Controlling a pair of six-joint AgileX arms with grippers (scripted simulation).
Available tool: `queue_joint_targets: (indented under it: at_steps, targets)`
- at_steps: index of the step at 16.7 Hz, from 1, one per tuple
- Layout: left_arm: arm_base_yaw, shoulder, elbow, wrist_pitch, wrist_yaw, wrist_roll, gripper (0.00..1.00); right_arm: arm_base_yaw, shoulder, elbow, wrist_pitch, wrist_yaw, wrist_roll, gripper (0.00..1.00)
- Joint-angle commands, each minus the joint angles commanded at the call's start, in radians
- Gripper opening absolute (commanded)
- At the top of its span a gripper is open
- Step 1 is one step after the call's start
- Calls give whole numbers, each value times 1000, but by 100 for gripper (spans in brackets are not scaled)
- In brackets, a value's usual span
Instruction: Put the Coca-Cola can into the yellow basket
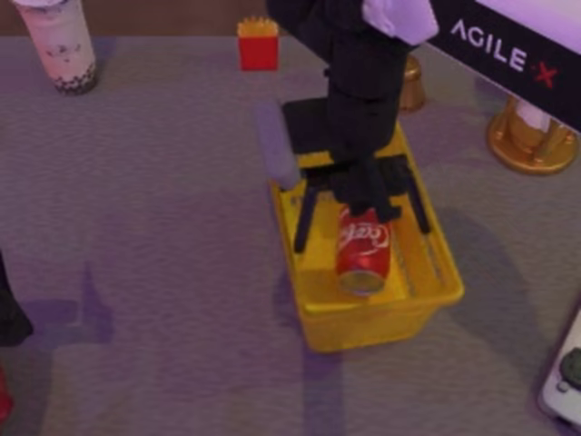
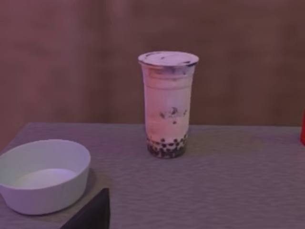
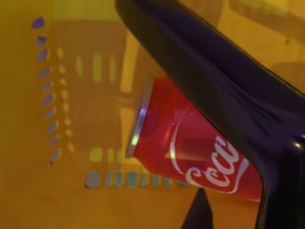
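Observation:
The Coca-Cola can (image 1: 363, 247) is red with white script. It lies loose inside the yellow basket (image 1: 381, 327), silver top pointing toward the basket's near wall. My right gripper (image 1: 363, 204) reaches down into the basket and is open over the can's other end. In the right wrist view the can (image 3: 190, 148) lies between the two dark fingers of my right gripper (image 3: 162, 100), on the basket's slotted floor (image 3: 71, 200). My left gripper (image 1: 11, 318) stays parked at the table's left edge.
A bubble tea cup (image 1: 59, 45) (image 2: 167, 105) stands at the back left, and a red fries box (image 1: 258, 44) behind the basket. Gold objects (image 1: 531, 136) sit at the back right. A white bowl (image 2: 43, 174) lies near my left arm, and a white device (image 1: 567, 372) at the front right.

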Motion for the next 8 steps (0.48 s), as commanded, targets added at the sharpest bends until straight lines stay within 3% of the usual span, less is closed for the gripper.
queue_joint_targets:
  at_steps: [8]
  targets:
    - [0, 0, 0, 0, 0, 0, 100, -28, 6, 212, -205, 0, -35, 0]
